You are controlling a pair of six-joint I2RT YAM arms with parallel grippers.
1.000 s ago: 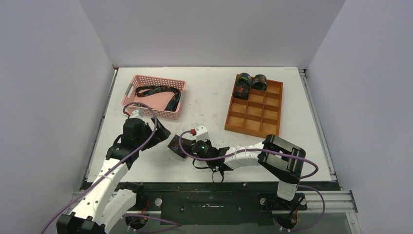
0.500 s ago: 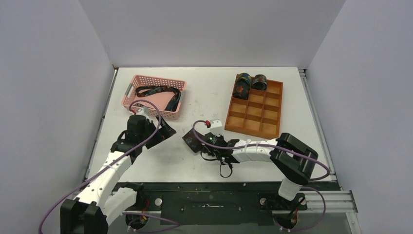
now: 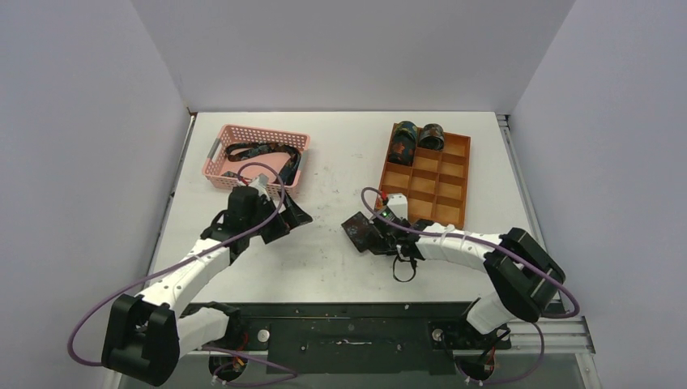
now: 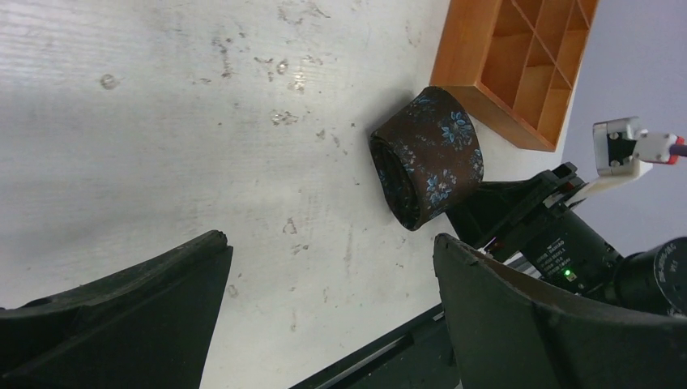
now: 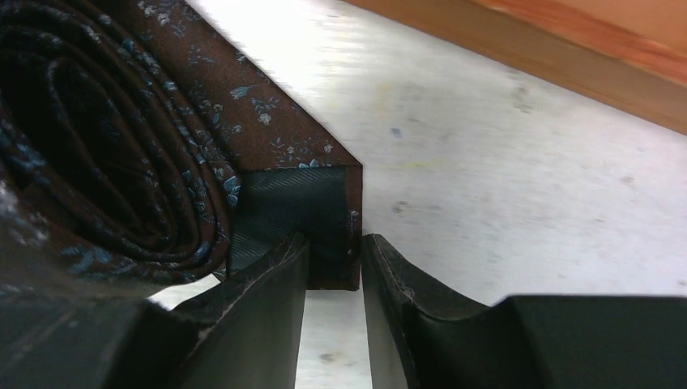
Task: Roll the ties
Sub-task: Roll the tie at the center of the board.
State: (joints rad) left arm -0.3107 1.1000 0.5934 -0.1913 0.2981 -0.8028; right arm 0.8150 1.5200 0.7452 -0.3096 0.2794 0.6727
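Observation:
A rolled brown tie [image 3: 357, 230] [image 4: 428, 158] [image 5: 121, 146] with a small blue flower pattern lies on the white table just left of the wooden tray [image 3: 421, 213]. My right gripper [image 3: 373, 237] [image 5: 334, 247] is part open around the roll's loose flat end, which sits between its fingertips. Two rolled ties [image 3: 403, 143] [image 3: 431, 136] stand in the tray's far compartments. An unrolled tie [image 3: 263, 151] lies in the pink basket [image 3: 217, 160]. My left gripper [image 3: 296, 217] [image 4: 330, 243] hangs open above bare table, left of the roll and apart from it.
The tray [image 4: 518, 73] has several vacant compartments and sits at the right of the table. The pink basket stands at the back left, close behind my left arm. The table's near edge, a dark rail [image 3: 348, 308], runs below both grippers.
My right gripper has carried the rolled tie to the right, up to the wooden tray. My left arm has moved slightly right, its jaws staying open.

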